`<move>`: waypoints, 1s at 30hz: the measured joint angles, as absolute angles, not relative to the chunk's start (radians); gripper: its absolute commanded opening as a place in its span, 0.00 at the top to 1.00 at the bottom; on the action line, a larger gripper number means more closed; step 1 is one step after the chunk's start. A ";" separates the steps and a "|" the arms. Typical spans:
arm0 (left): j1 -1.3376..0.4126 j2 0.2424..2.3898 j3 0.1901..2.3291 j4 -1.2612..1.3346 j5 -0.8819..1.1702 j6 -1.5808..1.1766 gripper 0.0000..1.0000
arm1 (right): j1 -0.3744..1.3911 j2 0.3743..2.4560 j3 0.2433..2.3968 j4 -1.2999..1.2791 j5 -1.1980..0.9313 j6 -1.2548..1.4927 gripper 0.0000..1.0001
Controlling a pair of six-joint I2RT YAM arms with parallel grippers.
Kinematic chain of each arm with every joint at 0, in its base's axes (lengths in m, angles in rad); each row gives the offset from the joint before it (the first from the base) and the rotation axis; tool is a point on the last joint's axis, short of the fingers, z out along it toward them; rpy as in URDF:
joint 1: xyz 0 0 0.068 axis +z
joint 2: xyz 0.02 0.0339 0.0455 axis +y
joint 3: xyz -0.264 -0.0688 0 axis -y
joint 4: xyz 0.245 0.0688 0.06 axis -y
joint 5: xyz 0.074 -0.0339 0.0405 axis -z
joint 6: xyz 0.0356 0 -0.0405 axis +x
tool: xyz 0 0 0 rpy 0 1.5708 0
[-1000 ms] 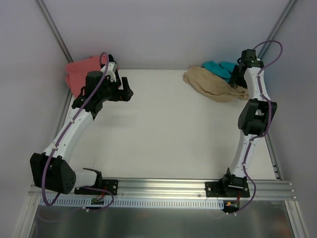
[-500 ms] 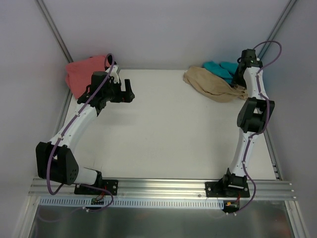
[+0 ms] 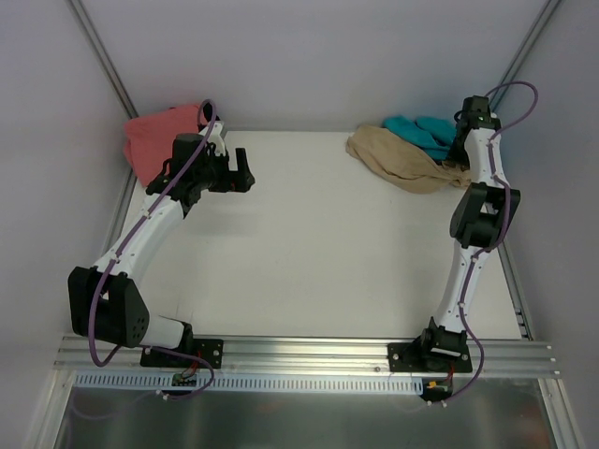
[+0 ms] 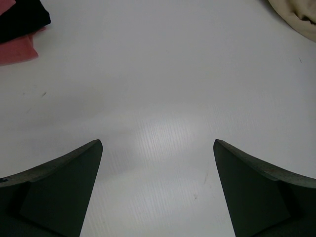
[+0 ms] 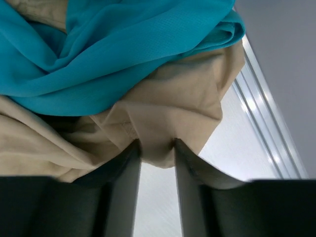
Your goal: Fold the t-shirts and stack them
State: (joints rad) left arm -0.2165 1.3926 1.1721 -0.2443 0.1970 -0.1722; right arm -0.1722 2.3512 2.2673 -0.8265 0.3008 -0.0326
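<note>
The tan t-shirt [image 3: 398,161] is lying crumpled at the far right corner of the tabletop [image 3: 318,253], and the teal t-shirt [image 3: 418,129] is bunched against and partly over its far edge. In the right wrist view, a hanging fold of the tan cloth is being pinched between the two fingers of the right pincer [image 5: 157,146]. These fingers are standing only narrowly apart, with the fold filling the gap between them. The teal cloth is draped above the gripped fold. The right arm is being held out over the far right edge of the tabletop, just beside the metal rail [image 5: 264,121]. At the far left corner, the coral-pink t-shirt [image 3: 154,138] is piled against the tabletop edge. In the left wrist view, the black t-shirt [image 4: 19,17] is seen touching the coral-pink cloth. The left pincer [image 4: 157,143] is being held fully spread above bare tabletop near the coral-pink t-shirt, with no cloth between its fingers, and is positioned well apart from the tan t-shirt.
</note>
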 measured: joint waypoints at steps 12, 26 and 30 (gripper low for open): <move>-0.216 1.393 1.172 -0.244 0.198 -0.173 0.01 | -0.182 2.352 2.267 -0.827 0.319 -0.029 0.99; -0.216 1.415 1.162 -0.179 0.221 -0.176 0.01 | -0.214 1.874 2.142 -0.867 0.329 0.005 1.00; -0.216 1.441 1.163 -0.151 0.244 -0.182 0.01 | -0.215 1.720 2.090 -0.873 0.316 0.021 0.99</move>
